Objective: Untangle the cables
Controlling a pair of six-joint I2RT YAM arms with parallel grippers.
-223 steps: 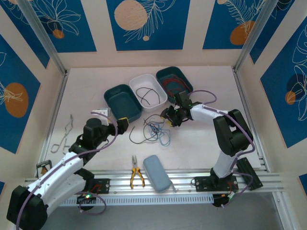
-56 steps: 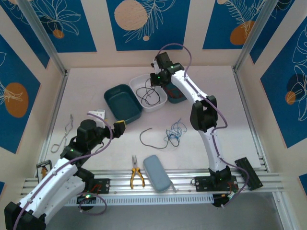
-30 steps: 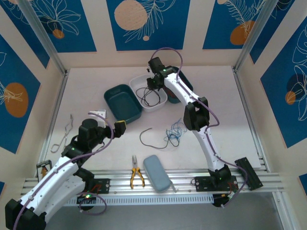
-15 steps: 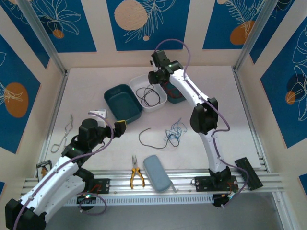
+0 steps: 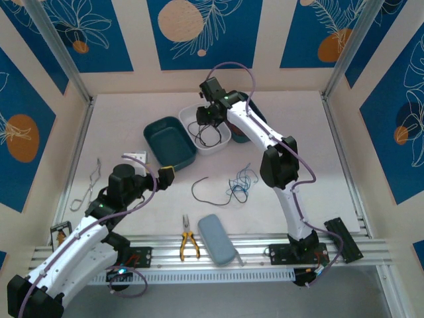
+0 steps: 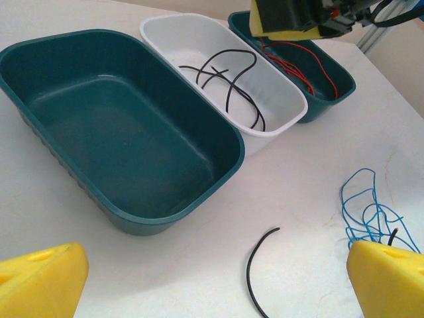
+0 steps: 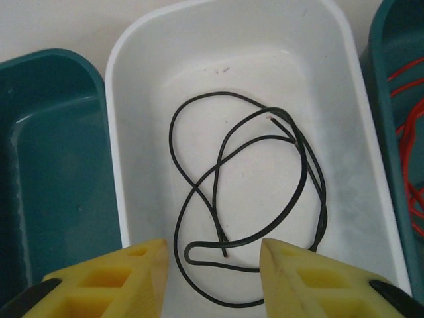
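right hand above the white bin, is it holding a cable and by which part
Nothing is held: the right hand hangs open and empty above the white bin, with the black cables lying loose inside.

Three bins sit in a row on the counter [image 5: 318,152]: left bin [image 5: 169,142], middle bin [image 5: 187,114] holding a coiled cable [image 5: 207,136], right bin [image 6: 331,99] holding wires [image 6: 291,66]. Before them lies a short cable [image 5: 197,190], a tangle [image 5: 240,185] just right of it. Pliers [image 5: 188,244] and a case [image 5: 216,238] lie nearest.

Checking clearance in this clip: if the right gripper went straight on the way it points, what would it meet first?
Probably the black cable lying in the white bin, directly below the right gripper; its height above it is unclear.
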